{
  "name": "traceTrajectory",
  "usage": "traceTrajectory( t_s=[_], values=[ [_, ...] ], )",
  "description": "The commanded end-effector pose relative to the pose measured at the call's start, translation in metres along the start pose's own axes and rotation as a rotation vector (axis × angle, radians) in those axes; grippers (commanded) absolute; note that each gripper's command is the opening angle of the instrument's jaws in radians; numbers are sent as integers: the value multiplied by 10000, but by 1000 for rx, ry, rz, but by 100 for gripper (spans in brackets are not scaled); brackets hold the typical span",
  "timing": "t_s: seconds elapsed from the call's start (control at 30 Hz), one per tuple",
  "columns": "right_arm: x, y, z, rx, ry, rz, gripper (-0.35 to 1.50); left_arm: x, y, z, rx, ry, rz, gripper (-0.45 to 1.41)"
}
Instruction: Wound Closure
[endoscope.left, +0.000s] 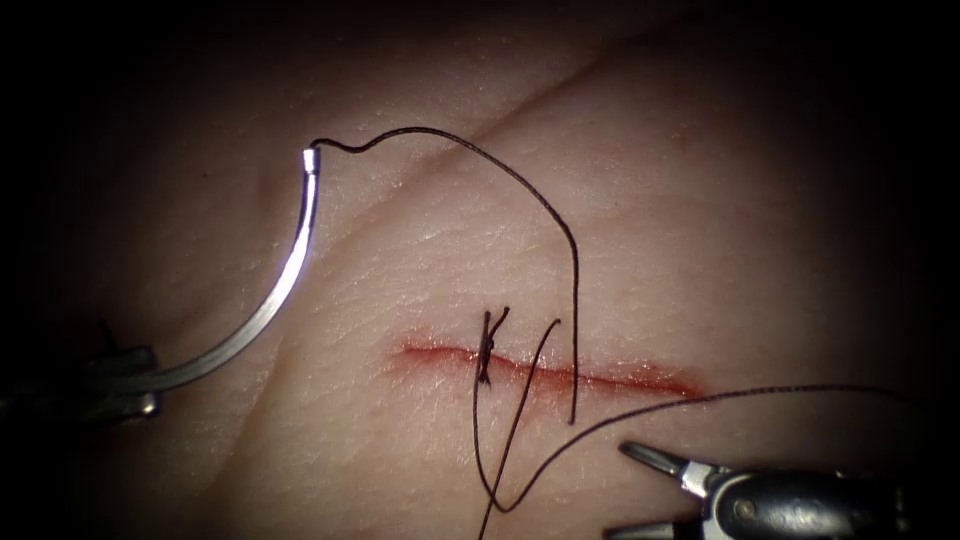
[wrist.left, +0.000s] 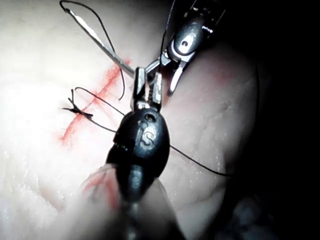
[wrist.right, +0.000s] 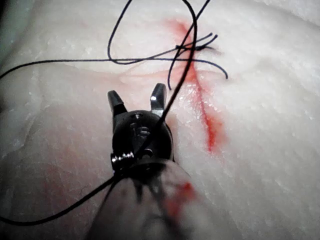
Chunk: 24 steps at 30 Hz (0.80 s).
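Observation:
My left tool (endoscope.left: 140, 388) sits left of the cut, jaws shut on the curved needle (endoscope.left: 285, 285) near its pointed end. The needle is out of the tissue and arcs upward to its thread end. From there the dark thread (endoscope.left: 520, 180) runs right, then drops to the red cut (endoscope.left: 600, 378). A tied knot (endoscope.left: 487, 350) with short tails sits on the cut. My right tool (endoscope.left: 620, 492) hovers below the cut's right part, jaws open and holding nothing. In the left wrist view the left tool (wrist.left: 146, 90) grips the needle (wrist.left: 100, 42). In the right wrist view the right tool (wrist.right: 137, 100) is open, and thread (wrist.right: 175, 95) crosses one finger.
The pale tissue (endoscope.left: 700, 200) has a shallow crease running diagonally above the cut. Loose thread loops (endoscope.left: 510, 470) lie below the knot. One strand (endoscope.left: 800, 390) trails off to the right above the right tool. Red fluid stains the cut's edges (wrist.right: 207, 120).

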Motion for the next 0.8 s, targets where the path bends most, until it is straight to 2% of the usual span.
traceTrajectory(
  t_s=[0.03, 0.33, 0.63, 0.7, 0.8],
  values=[
    [-11, 4, 14, -8, -4, 18, 135, -6, 4, 4, -2, -1, -1, -45],
    [-12, 24, 47, -64, -11, 43, 125, -8, 6, 4, 0, -1, 2, -45],
    [-14, 22, 54, -60, -12, 40, 115, -8, 8, 6, -5, 3, 3, -45],
    [-13, 19, 58, -50, -8, 38, 104, -8, 8, 8, -6, 4, 3, -45],
    [-13, 15, 61, -41, -14, 34, 69, -9, 9, 8, -5, 4, 4, -45]
  ],
)
